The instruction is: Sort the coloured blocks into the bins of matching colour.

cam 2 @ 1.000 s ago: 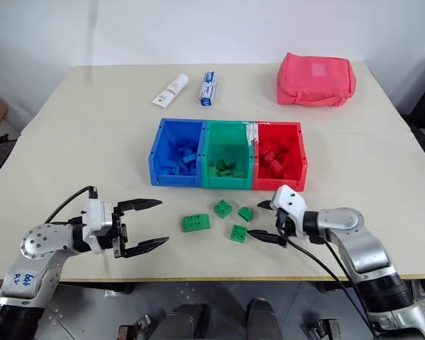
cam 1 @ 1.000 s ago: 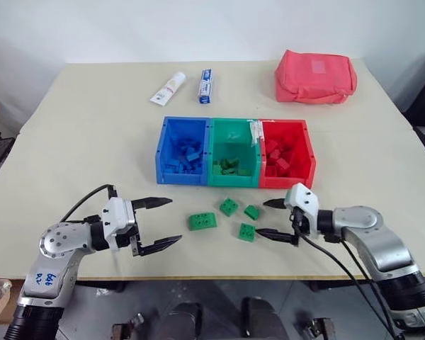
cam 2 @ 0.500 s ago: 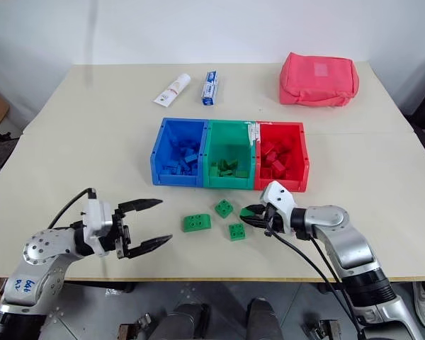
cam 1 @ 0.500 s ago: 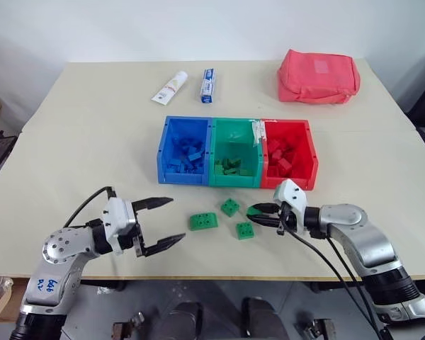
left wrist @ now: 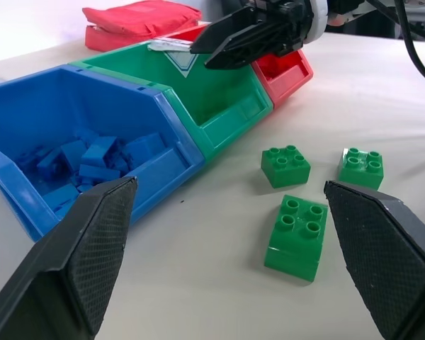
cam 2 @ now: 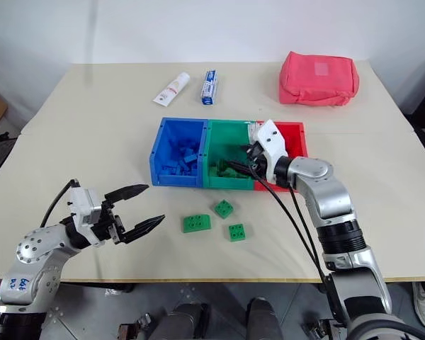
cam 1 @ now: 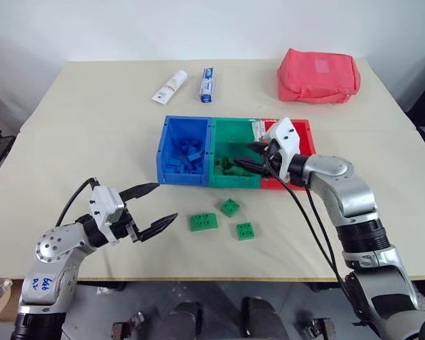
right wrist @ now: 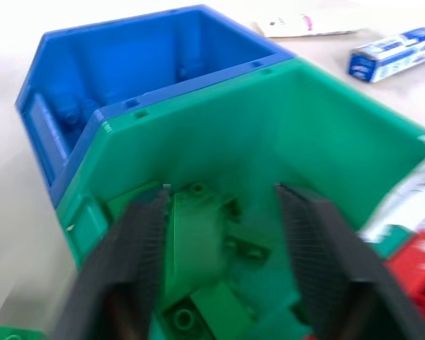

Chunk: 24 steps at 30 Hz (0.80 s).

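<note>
Three joined bins stand mid-table: blue [cam 1: 185, 150], green [cam 1: 230, 142] and red [cam 2: 295, 134]. My right gripper [cam 1: 243, 156] hovers over the green bin, open, with green bricks [right wrist: 198, 234] lying in the bin below its fingers. Three green blocks rest on the table in front of the bins: a longer one [cam 1: 203, 221] and two small ones [cam 1: 230, 207] [cam 1: 245, 231]. My left gripper [cam 1: 166, 201] stands open and empty above the table, to the left of these blocks and apart from them.
A toothpaste tube [cam 1: 168, 88] and a small blue-and-white box [cam 1: 206, 85] lie at the back of the table. A pink-red fabric pouch [cam 1: 317, 74] sits at the back right. Blue bricks [left wrist: 99, 152] fill the blue bin.
My right gripper shut on a small green block on the table, rose with it to over the green bin and opened. One block fewer lies on the table. The left gripper stayed open.
</note>
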### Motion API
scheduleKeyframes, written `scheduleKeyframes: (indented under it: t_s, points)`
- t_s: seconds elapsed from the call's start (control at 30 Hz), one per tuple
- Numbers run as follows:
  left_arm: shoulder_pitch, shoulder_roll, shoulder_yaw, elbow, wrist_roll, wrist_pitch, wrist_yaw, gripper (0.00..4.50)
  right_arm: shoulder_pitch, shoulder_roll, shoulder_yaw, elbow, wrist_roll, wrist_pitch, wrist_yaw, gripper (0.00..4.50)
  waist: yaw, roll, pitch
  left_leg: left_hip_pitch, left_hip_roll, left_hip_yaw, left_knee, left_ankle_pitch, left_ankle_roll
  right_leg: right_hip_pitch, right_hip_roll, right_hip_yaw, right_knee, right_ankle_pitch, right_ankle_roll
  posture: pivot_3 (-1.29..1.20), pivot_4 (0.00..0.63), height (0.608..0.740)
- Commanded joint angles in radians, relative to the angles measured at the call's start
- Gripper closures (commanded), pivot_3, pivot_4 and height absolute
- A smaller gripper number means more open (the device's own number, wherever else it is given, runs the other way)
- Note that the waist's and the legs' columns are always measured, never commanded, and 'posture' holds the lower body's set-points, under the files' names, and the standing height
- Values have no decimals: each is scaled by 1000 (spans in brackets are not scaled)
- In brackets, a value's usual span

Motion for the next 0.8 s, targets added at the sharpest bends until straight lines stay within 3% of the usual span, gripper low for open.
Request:
scheduleKeyframes:
  t_s: [0.03,0.1,0.3,0.47,0.63,0.8]
  points:
    - [6,3,13,-4,10,-29,0,0,14,-30,-44,-61,25,-46,42,522,0,0,0,0,0,0,0,0,0,0,0,0,0,0,0,0,150,740]
    - [4,2,9,5,24,-48,-2,0,68,-63,-75,-114,71,-90,116,19,4,0,0,0,1,0,0,0,0,0,0,0,0,0,0,0,150,740]
    - [-17,52,-20,82,74,-109,-83,0,291,-253,-170,-246,188,-182,386,19,5,0,0,0,0,0,0,0,0,1,0,-1,-1,0,0,0,150,740]
    - [-45,101,-76,137,82,-110,-187,0,475,-421,-251,-133,125,-368,532,19,5,0,0,1,1,1,0,0,1,2,-1,-1,-2,0,0,0,150,740]
    - [-106,96,-109,192,95,-150,-232,0,559,-447,-273,-34,100,-558,598,19,1,0,0,2,3,3,0,-1,0,2,-1,0,-1,0,0,0,150,740]
    - [-130,100,-131,194,81,-138,-273,0,526,-413,-190,-87,98,-529,591,19,-2,0,0,2,4,5,0,-1,0,2,0,1,-1,0,0,0,150,740]
